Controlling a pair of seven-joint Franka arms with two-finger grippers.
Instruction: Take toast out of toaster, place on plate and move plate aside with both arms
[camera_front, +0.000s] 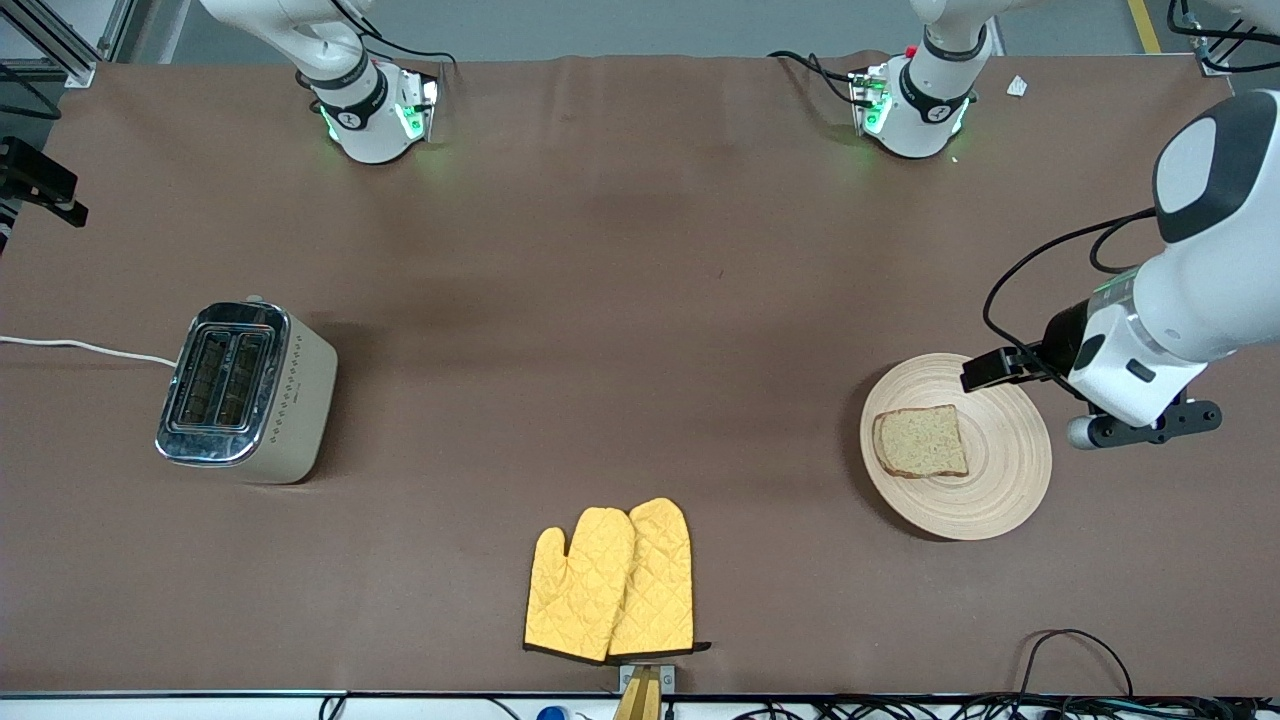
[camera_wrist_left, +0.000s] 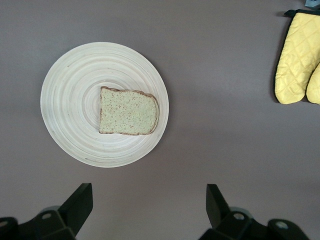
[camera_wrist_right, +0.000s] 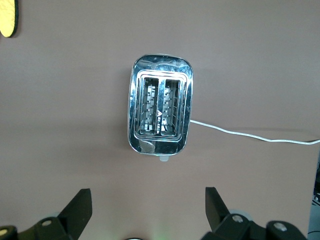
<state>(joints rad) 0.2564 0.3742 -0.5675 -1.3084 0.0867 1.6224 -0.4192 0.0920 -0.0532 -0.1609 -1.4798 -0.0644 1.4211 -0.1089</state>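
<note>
Both grippers stand spread and empty, the left gripper (camera_wrist_left: 147, 207) above the plate (camera_front: 1010, 480) holding the toast (camera_front: 920, 441), the right gripper (camera_wrist_right: 147, 210) above the empty toaster (camera_wrist_right: 160, 111); we are well clear of the plate and the toast.

left gripper (camera_wrist_left: 145, 212) hangs high, pointing straight down, fingers spread wide and empty; right gripper (camera_wrist_right: 145, 212) likewise up high, open, empty.

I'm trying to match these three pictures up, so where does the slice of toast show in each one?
Front view: the toast lies on the wooden plate, toward the left arm's end of the table.
Left wrist view: on the plate, mid-picture.
Right wrist view: not in it.
Shared landmark: the yellow oven mitts edge into every view.
</note>
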